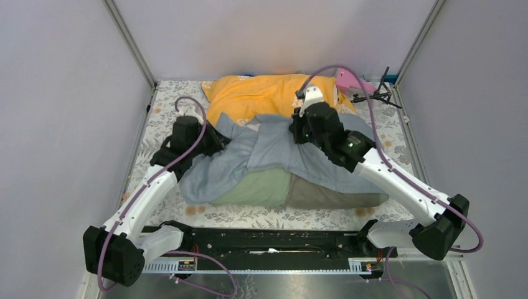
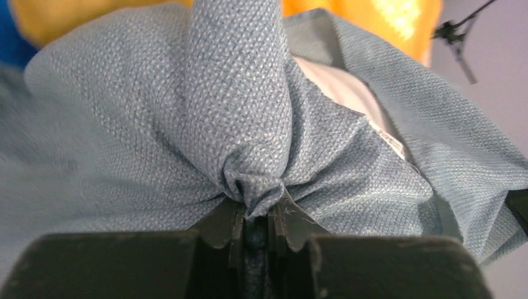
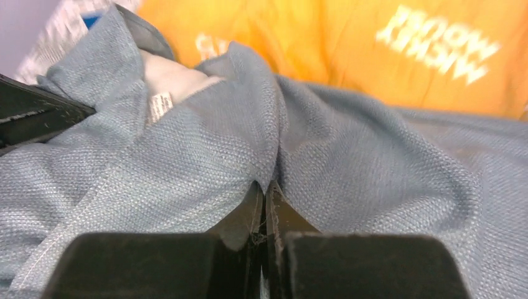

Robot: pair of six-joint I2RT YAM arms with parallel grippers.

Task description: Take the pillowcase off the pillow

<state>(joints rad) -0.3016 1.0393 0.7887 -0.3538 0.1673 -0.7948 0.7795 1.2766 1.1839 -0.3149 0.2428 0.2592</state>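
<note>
left hand (image 2: 255,215) pinches a bunched fold of pillowcase (image 2: 249,124), right hand (image 3: 264,199) pinches another fold. pillowcase lies mid tabletop (image 1: 398,140), just near of orange pillow (image 1: 261,93). white pillow (image 3: 171,78) corner peeks out; probably mostly inside, pull-off not yet done.

The right claw (image 3: 264,190), its two dark fingers pressed together, pinches a ridge of the wrinkled grey-blue pillowcase (image 3: 386,180). At upper left the white pillow (image 3: 174,78) and its small tag (image 3: 160,106) peek from the opening. An orange case (image 3: 336,50) with white lettering lies behind.
</note>
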